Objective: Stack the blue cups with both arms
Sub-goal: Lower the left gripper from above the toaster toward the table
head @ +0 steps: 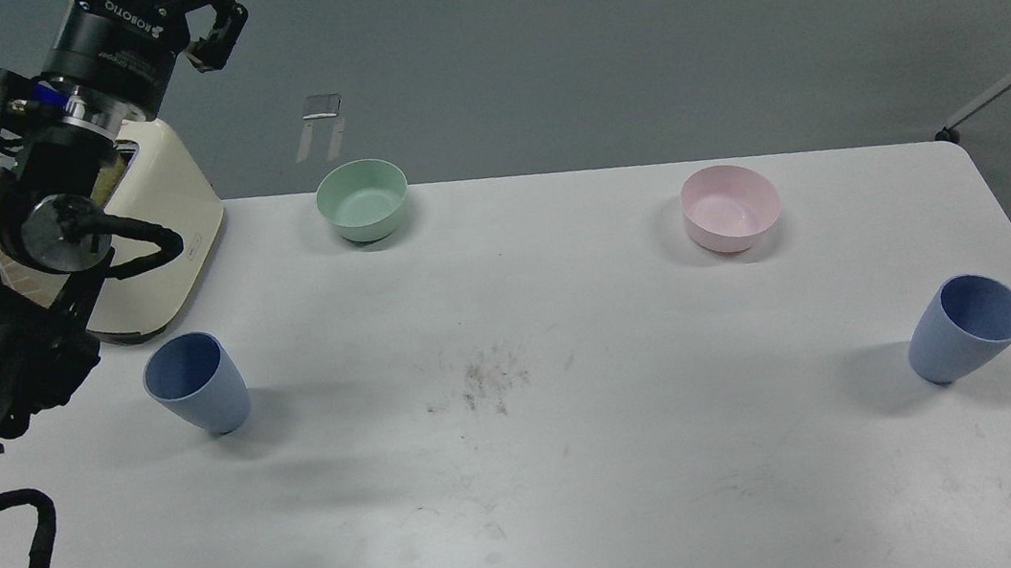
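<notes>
Both cups, left (197,384) and right (966,328), look light, rigid, matte; pinch at rim. Left claw (210,19) spread, empty; right claw's state unclear.

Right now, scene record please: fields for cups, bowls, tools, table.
left cup: upright, table's left side, untouched
right cup: upright, table's right side, untouched
stacked: no, cups far apart
green bowl: far edge, left of centre
pink bowl: far side, right of centre
left tool: raised above the cream appliance, open, holding nothing
right tool: partly in view, top-right corner
table: white, scuffed in the middle
</notes>
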Robot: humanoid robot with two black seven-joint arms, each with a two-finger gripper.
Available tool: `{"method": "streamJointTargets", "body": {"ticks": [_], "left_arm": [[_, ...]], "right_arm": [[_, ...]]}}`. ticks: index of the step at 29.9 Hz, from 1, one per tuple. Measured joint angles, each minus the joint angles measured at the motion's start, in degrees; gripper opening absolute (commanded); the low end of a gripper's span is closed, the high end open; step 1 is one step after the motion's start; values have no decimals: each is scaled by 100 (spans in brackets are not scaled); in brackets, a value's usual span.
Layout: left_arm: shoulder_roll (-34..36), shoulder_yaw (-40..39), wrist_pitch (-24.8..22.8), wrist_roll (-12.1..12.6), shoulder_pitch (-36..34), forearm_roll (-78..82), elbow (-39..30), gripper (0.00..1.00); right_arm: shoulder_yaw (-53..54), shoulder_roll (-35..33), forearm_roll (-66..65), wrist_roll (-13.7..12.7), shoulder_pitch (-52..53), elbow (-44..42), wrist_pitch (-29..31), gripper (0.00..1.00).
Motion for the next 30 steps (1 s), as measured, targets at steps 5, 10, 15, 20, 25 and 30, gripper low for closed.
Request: {"method": "streamJointTargets", "body": {"ticks": [5,10,15,20,25,30], "left_arm": [[-4,-4,0,16,22,-25,63,98],[74,20,0,21,35,-61,-56,98],[579,280,0,8,141,56,-348,98],[1229,697,0,-50,387,454,-626,97],[1744,729,-3,-118,575,1701,-1294,96],[2184,727,62,-129,606,3650,-2006,94]], "right_arm": [[-3,25,0,0,16,-6,0,100],[12,27,8,7,17,4,0,100],[24,28,8,83,-58,23,0,100],[75,28,8,123,-185,48,0,100],[110,28,8,124,-297,59,0,100],[210,28,8,140,-526,151,0,100]]}}
